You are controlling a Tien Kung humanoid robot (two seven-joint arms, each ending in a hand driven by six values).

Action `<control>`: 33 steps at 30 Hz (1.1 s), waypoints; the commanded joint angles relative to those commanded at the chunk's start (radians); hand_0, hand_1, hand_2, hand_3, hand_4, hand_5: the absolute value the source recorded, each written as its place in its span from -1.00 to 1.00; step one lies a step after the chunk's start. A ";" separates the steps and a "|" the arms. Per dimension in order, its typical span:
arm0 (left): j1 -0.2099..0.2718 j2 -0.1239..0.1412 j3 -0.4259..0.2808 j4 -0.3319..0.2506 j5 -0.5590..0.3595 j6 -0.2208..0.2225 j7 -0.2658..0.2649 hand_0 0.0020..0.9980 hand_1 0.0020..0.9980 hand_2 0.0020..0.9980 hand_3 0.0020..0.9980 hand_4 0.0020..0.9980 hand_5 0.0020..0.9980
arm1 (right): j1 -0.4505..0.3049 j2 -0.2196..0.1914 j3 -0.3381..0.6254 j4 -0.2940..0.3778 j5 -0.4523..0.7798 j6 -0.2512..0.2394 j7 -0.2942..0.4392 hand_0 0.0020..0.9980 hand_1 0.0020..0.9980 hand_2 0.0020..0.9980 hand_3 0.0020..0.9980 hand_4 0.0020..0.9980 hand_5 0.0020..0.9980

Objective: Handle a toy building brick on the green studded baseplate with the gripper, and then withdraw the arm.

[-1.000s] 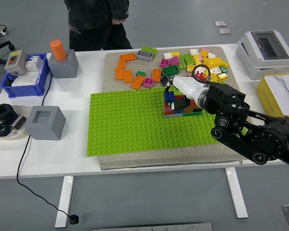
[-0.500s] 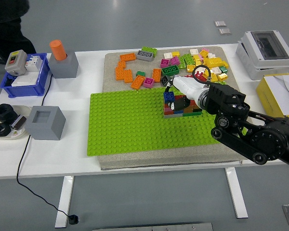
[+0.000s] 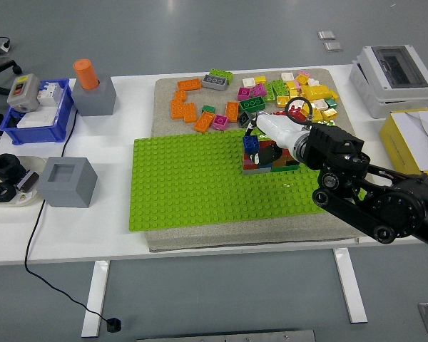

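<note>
Your right hand rests on the small stack of bricks at the right part of the green baseplate (blue brick at its left corner). You cannot tell from this view whether the fingers pinch anything. Loose bricks lie beyond.

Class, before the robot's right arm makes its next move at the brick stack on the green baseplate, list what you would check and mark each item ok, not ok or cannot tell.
1. Right hand is at the brick stack: ok.
2. Hand's hold on a brick: cannot tell, the fingers are hidden.
3. Green baseplate lies flat on the mat: ok.
4. Open baseplate left of the stack: ok.
5. Loose bricks lie off the baseplate, behind it: ok.
6. Left arm: not in view.
</note>
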State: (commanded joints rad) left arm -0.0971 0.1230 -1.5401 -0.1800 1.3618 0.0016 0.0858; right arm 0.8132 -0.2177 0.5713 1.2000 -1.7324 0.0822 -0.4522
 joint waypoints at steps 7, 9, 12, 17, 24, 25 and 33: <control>-0.001 0.000 0.001 0.000 0.002 -0.001 0.000 0.27 0.17 0.11 0.16 0.24 -0.58 | 0.001 0.000 0.002 -0.003 0.003 -0.003 0.003 0.70 0.73 0.83 0.34 0.39 -0.67; -0.002 0.000 0.001 0.000 0.002 -0.001 0.001 0.27 0.17 0.11 0.16 0.24 -0.58 | 0.001 0.000 0.002 -0.004 0.004 -0.003 0.003 0.70 0.73 0.83 0.39 0.43 -0.66; -0.002 0.000 0.001 0.000 0.003 -0.001 0.000 0.27 0.17 0.11 0.16 0.24 -0.58 | 0.001 -0.001 0.002 -0.006 0.005 -0.004 0.003 0.70 0.73 0.83 0.39 0.43 -0.66; -0.004 0.000 0.002 0.000 0.004 -0.001 0.001 0.26 0.17 0.11 0.16 0.23 -0.57 | 0.003 -0.001 0.001 -0.009 0.008 -0.004 0.004 0.70 0.74 0.83 0.44 0.50 -0.62; -0.005 0.000 0.003 0.000 0.005 0.000 0.000 0.26 0.17 0.10 0.16 0.23 -0.58 | 0.004 -0.002 0.001 -0.012 0.012 -0.007 0.008 0.70 0.74 0.83 0.47 0.56 -0.59; -0.005 0.000 0.003 0.000 0.005 0.000 0.000 0.26 0.17 0.10 0.16 0.23 -0.58 | 0.005 -0.002 0.001 -0.012 0.012 -0.007 0.009 0.70 0.74 0.83 0.47 0.56 -0.59; -0.005 -0.001 0.001 0.000 0.007 0.000 0.001 0.26 0.17 0.10 0.15 0.23 -0.58 | 0.004 -0.012 0.007 0.017 0.012 -0.002 0.013 0.71 0.74 0.85 0.57 0.91 -0.26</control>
State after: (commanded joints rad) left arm -0.1024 0.1219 -1.5386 -0.1800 1.3689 0.0013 0.0870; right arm 0.8177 -0.2295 0.5786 1.2167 -1.7208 0.0801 -0.4393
